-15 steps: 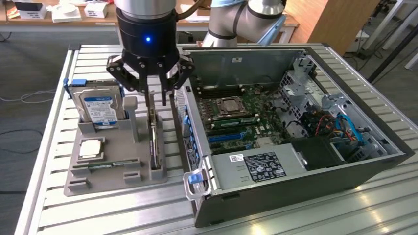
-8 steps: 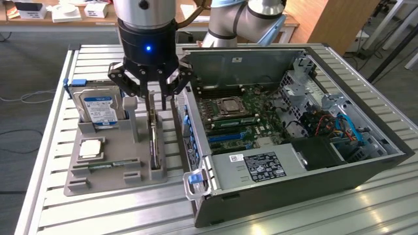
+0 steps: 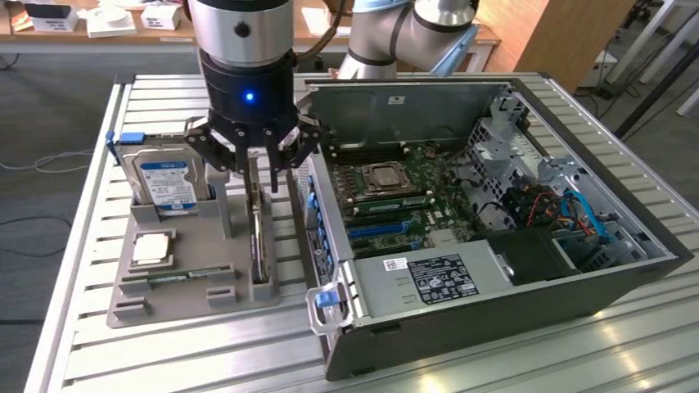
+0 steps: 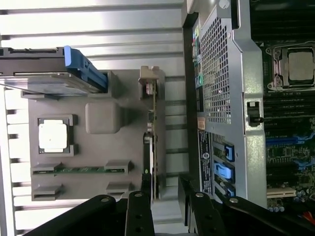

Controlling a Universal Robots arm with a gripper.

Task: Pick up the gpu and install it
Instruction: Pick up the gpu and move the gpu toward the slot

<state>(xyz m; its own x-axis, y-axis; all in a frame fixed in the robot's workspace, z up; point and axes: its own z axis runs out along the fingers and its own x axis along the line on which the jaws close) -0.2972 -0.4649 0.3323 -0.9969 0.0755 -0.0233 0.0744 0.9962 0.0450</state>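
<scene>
Poised for the pick-up with gripper (image 3: 260, 173) jaws wide astride the gpu (image 3: 260, 237) standing on edge, likely needing a centred, even squeeze.

- gripper (image 3: 257, 176): black, one small blue light glowing on the body above it.
- gpu (image 3: 260, 237): dark brownish-green.
- holder tray (image 3: 186, 304): plain matte grey.
- hard drive (image 3: 169, 182): silver, blue-and-white label, blue clip at one end.
- processor chip (image 3: 153, 248): pale silver.
- memory stick (image 3: 175, 279): green.
- table (image 3: 164, 356): silver metal, ribbed in parallel slats.
- computer case (image 3: 480, 332): black outside, grey metal inside; perforated grille (image 4: 216, 64) in a fine dot pattern.
- motherboard (image 3: 421, 209): dark green, blue slots (image 3: 377, 230).
- cables (image 3: 574, 214): blue, some orange-red.
</scene>
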